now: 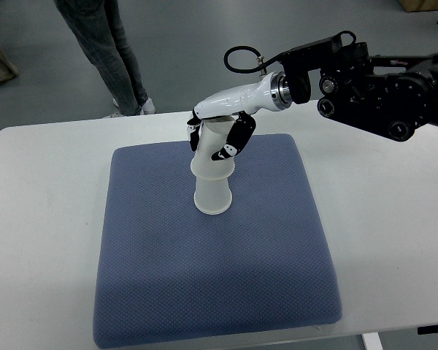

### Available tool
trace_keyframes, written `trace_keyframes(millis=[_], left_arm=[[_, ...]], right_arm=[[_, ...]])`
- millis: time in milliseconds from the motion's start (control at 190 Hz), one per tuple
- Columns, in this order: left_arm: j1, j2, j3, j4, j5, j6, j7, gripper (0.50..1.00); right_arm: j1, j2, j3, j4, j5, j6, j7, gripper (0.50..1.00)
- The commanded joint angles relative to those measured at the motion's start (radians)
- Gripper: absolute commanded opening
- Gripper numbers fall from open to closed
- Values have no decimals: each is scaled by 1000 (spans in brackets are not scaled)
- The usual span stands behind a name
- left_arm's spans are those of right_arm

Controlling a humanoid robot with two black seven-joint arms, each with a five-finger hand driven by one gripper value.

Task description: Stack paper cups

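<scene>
On the blue pad (168, 277) we see the paper cups (212, 191) standing mouth-down, one over another (leaning slightly). Our right hand (220, 135) sits directly above, fingers wrapped around the top cup (214, 149); the stack's long axis runs near vertical beneath it.

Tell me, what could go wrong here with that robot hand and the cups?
1. The right robot hand grips the top cup, which sits tilted on the lower cup; it may jam crooked rather than nest.
2. The cups stand on a soft blue mat, so pushing down could tip the stack.
3. Squeezing might crush the thin paper.
</scene>
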Motion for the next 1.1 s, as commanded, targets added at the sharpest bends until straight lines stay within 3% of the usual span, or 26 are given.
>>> trace_keyframes(millis=[0,399,509,567,751,861,976,1097], left_arm=[[0,0,0,0,1,0,0,1000],[0,0,0,0,1,0,0,1000],[0,0,0,0,1,0,0,1000],[0,0,0,0,1,0,0,1000],[0,0,0,0,1,0,0,1000],[0,0,0,0,-1,0,0,1000],[0,0,0,0,-1,0,0,1000],[0,0,0,0,-1,0,0,1000]], right_arm=[[-7,3,-2,-1,0,-11,0,523],[-33,27,-5,-20,-20,-36,-2,533],[-44,38,-2,-21,-20,-36,-2,586],[-48,40,-2,-21,-20,-36,0,641],[-54,46,-2,-20,-20,-33,0,690],[-54,46,-2,-20,-19,-31,0,752],[-61,46,-3,-21,-20,-31,0,756],[-61,46,-2,-20,-20,-34,0,825]])
